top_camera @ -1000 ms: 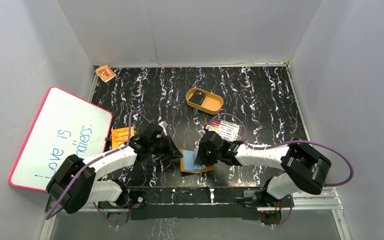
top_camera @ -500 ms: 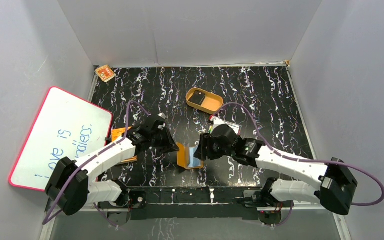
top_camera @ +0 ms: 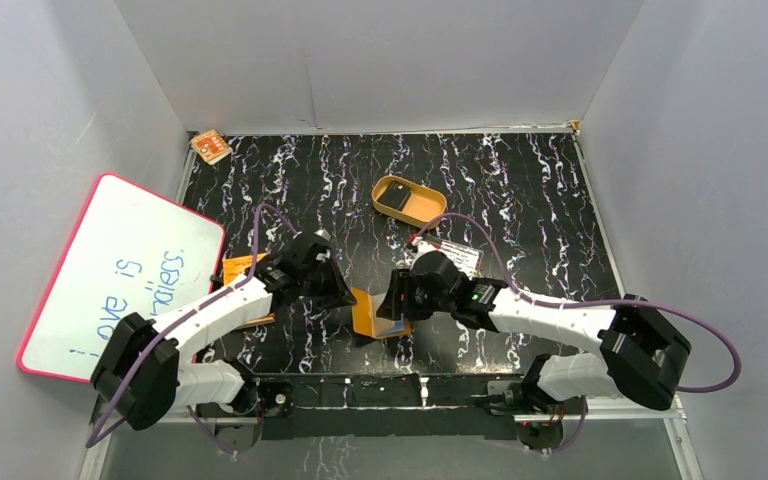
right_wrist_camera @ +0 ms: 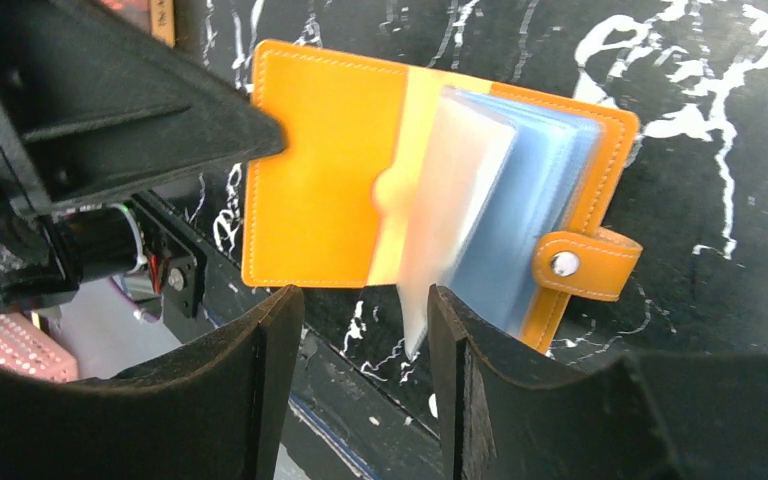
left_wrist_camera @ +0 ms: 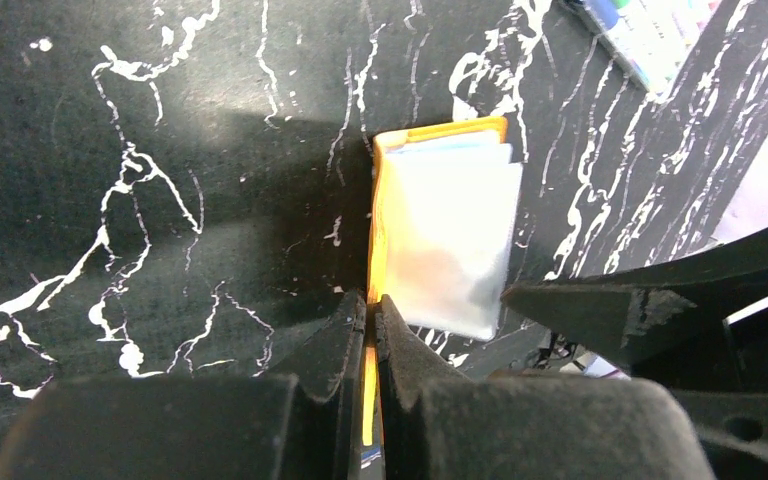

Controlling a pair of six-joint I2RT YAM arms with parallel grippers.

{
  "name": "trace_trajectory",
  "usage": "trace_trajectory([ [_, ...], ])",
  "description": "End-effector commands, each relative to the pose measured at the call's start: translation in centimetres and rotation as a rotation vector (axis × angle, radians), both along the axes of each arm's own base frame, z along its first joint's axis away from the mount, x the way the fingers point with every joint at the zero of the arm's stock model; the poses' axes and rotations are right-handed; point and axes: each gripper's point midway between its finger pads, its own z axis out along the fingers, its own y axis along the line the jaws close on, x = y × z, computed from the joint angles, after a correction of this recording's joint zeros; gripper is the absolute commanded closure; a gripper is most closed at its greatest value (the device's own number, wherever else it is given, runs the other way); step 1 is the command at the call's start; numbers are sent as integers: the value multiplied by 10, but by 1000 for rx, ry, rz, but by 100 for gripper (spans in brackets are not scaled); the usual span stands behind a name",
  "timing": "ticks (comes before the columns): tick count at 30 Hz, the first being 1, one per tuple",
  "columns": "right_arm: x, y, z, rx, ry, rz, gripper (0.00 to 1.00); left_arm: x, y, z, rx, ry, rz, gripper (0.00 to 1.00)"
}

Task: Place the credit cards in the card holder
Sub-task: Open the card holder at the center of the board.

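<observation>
A small orange leather folding card holder with light-blue inner sleeves [top_camera: 368, 314] lies opened near the front middle of the black white-veined marbled table [top_camera: 520, 190], directly between the two arms. The left gripper [top_camera: 350, 297] meets it from the left, and the left wrist view shows its two black fingers pressed together on the thin orange edge of the cover [left_wrist_camera: 369, 305], so the card holder [left_wrist_camera: 450, 240] is pinched at its near edge and reaches away from the fingertips, sleeves facing up. The right gripper [top_camera: 396, 299] sits at the holder's right side with its jaws well apart. In the right wrist view the open orange cover and fanned sleeves [right_wrist_camera: 320, 170] lie just beyond the fingertips [right_wrist_camera: 365, 300]. One clear sleeve is blurred and stands up from the spine, its lower corner in line with the gap between the fingers, but neither finger clamps it. The snap tab [right_wrist_camera: 580, 262] sticks out from the holder's right edge, and the black wedge of the left gripper touches the cover's left edge. A thin black rectangular credit card [top_camera: 397, 199] lies inside a tan oval tray [top_camera: 430, 212] farther back on the table, well apart from both grippers. A pack of coloured markers [top_camera: 452, 256] lies just behind the right gripper.
</observation>
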Motion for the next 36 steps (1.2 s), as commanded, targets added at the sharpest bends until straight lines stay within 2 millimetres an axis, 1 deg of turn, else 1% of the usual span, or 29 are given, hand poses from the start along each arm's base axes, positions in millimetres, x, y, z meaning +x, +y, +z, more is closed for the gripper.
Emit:
trace_trajectory([
  [1, 16, -3, 4, 48, 1, -86, 45, -7, 5, -14, 18, 30, 2, 100],
  [2, 16, -6, 3, 42, 9, -93, 45, -7, 5, -15, 19, 31, 2, 100],
  [3, 21, -11, 1, 31, -4, -123, 46, -7, 5, -16, 21, 32, 2, 100],
  [7, 27, -27, 1, 8, -27, -192, 47, -6, 6, -19, 34, 31, -1, 100],
  [9, 28, -36, -1, -13, -28, -210, 47, -6, 6, -20, 40, 30, -5, 100],
  [12, 27, -43, -5, -27, -23, -213, 46, -6, 7, -22, 46, 34, -6, 100],
  [16, 24, -44, -9, -36, -9, -197, 46, -6, 6, -23, 42, 36, -3, 100],
  [20, 23, -41, -12, -36, -1, -176, 47, -6, 6, -23, 41, 36, -4, 100],
  [31, 19, -37, -23, -62, 29, -142, 60, -7, 6, -27, 40, 46, -1, 100],
  [36, 18, -39, -31, -85, 43, -143, 64, -8, 6, -29, 41, 49, -2, 100],
])
